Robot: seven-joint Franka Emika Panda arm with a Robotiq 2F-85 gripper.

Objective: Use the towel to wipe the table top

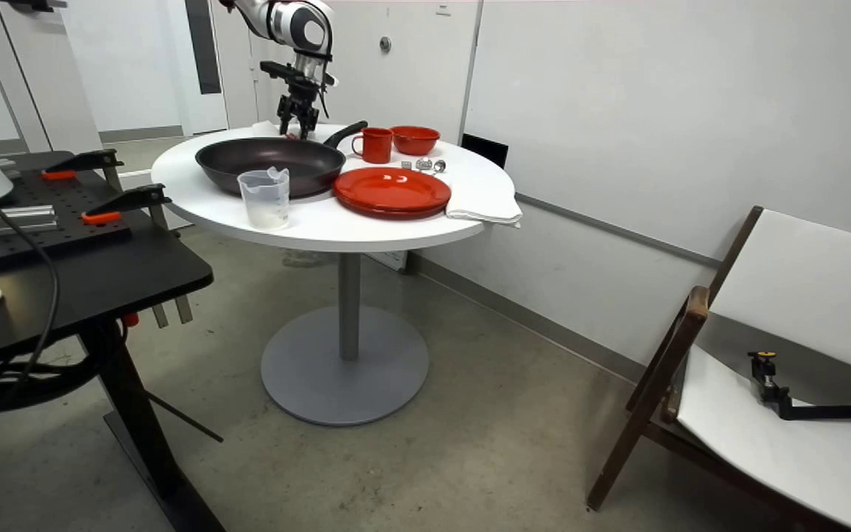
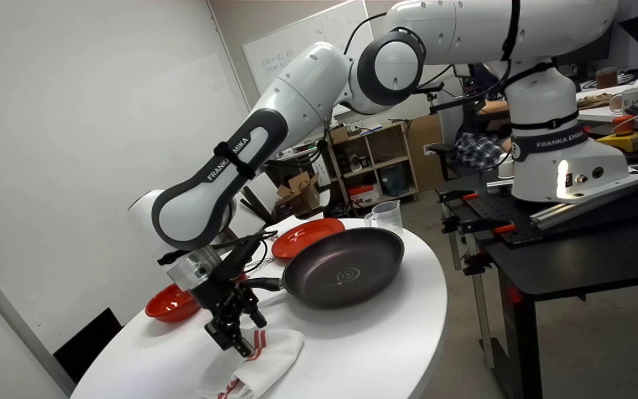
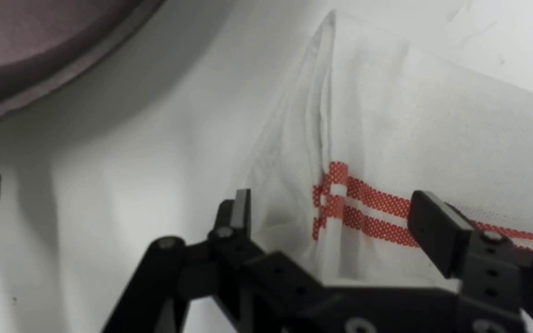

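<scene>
The white towel with red stripes [image 2: 277, 354] lies rumpled on the round white table top [image 2: 385, 343]. The towel [image 3: 396, 115] fills the right of the wrist view, with a raised fold and red bands between the fingers. The table top also shows in an exterior view [image 1: 396, 240] and in the wrist view [image 3: 155, 175]. My gripper [image 2: 253, 335] is open and points down at the towel. In the wrist view the gripper [image 3: 331, 203] has its fingers wide apart, one on each side of the fold. Whether the fingertips touch the towel I cannot tell.
A dark frying pan [image 2: 346, 271] sits close to the gripper, its handle [image 1: 344, 134] towards it. A red bowl [image 1: 416, 140], red mug [image 1: 377, 146], stacked red plates [image 1: 392, 192], clear measuring cup [image 1: 266, 199] and folded white cloth [image 1: 484, 203] stand on the table.
</scene>
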